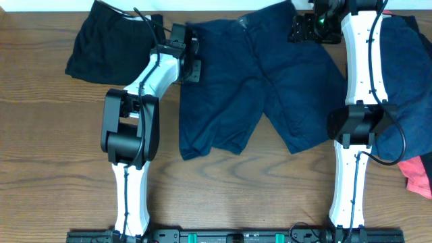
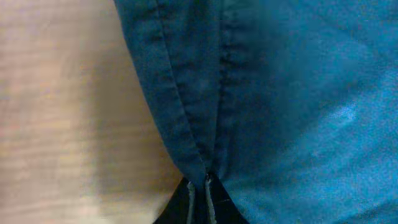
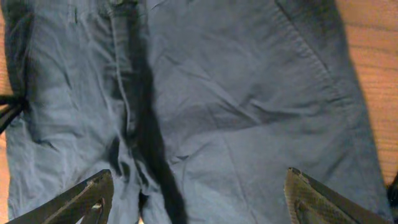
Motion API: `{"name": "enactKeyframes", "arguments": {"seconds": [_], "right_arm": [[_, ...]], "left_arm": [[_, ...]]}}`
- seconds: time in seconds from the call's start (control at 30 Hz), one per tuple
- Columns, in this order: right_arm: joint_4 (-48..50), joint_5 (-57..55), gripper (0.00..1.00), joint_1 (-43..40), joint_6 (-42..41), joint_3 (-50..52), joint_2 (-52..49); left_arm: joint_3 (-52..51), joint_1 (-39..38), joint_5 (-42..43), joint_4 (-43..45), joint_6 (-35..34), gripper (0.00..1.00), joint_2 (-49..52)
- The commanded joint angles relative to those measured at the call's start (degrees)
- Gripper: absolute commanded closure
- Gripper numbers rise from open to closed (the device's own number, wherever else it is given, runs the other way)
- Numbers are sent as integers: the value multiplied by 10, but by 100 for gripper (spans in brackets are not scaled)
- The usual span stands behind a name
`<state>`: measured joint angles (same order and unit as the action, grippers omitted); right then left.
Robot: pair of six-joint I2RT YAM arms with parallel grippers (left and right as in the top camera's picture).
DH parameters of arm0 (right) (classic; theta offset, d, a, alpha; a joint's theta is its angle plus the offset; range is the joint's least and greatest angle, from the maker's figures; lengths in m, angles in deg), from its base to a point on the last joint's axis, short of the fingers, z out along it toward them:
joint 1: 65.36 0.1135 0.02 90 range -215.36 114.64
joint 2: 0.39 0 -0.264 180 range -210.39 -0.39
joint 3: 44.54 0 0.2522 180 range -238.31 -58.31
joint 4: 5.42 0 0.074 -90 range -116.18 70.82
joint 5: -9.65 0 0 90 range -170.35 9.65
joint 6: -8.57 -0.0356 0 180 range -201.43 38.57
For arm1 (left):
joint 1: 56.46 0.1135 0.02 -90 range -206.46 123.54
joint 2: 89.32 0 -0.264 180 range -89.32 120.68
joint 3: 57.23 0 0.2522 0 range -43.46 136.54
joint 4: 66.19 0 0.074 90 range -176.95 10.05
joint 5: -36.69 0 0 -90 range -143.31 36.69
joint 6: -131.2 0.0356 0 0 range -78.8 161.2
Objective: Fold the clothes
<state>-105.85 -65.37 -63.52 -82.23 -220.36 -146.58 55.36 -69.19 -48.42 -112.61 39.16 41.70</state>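
Navy shorts (image 1: 260, 81) spread flat across the middle of the wooden table (image 1: 40, 135), waistband at the far side, both legs pointing back toward the arm bases. Left gripper (image 1: 192, 50) at the shorts' left edge just below the waistband, closed tight on the fabric. In the left wrist view, a stitched seam and the garment's edge drawn down together into the pinch at the bottom of the frame (image 2: 200, 193), bare wood to the left of it. Right gripper (image 1: 304, 27) over the waistband's right end, jaws wide apart and holding nothing. From its own wrist camera, one dark finger low in each bottom corner (image 3: 199, 193), the fly and both leg tops lying between and beyond them. No contact between those fingers and the cloth.

Black garment (image 1: 108, 44) crumpled at the far left, just beside the left gripper, its top cut by the frame. Second navy garment (image 1: 412, 81) at the far right, partly covered by the right arm and running off the picture. Coral-pink garment (image 1: 420, 172) near the right edge, only a corner showing. Left fingertips mostly hidden: under the gripper body from overhead, cropped and dark in the wrist view.
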Motion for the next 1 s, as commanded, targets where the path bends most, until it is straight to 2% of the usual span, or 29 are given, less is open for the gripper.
{"name": "enactKeyframes", "arguments": {"seconds": [0.0,0.13,0.23,0.4,0.67,0.8,0.97], "right_arm": [[-2,-1,16,6,-7,-10,15],[-2,-1,20,9,-24,-2,15],[0,4,31,17,-26,17,14],[34,9,43,52,-9,91,14],[202,19,41,135,3,250,14],[268,-14,40,165,2,306,14],[299,-50,40,183,-1,344,14]], "left_arm": [[-11,19,-86,-79,-83,94,-16],[-11,38,-94,-200,-154,94,-76],[-11,47,-94,-266,-172,94,-122],[-11,46,-94,-288,-172,94,-165],[-11,46,-94,-306,-172,94,-171],[-11,46,-94,-331,-172,94,-171],[-11,46,-95,-363,-171,94,-171]]}}
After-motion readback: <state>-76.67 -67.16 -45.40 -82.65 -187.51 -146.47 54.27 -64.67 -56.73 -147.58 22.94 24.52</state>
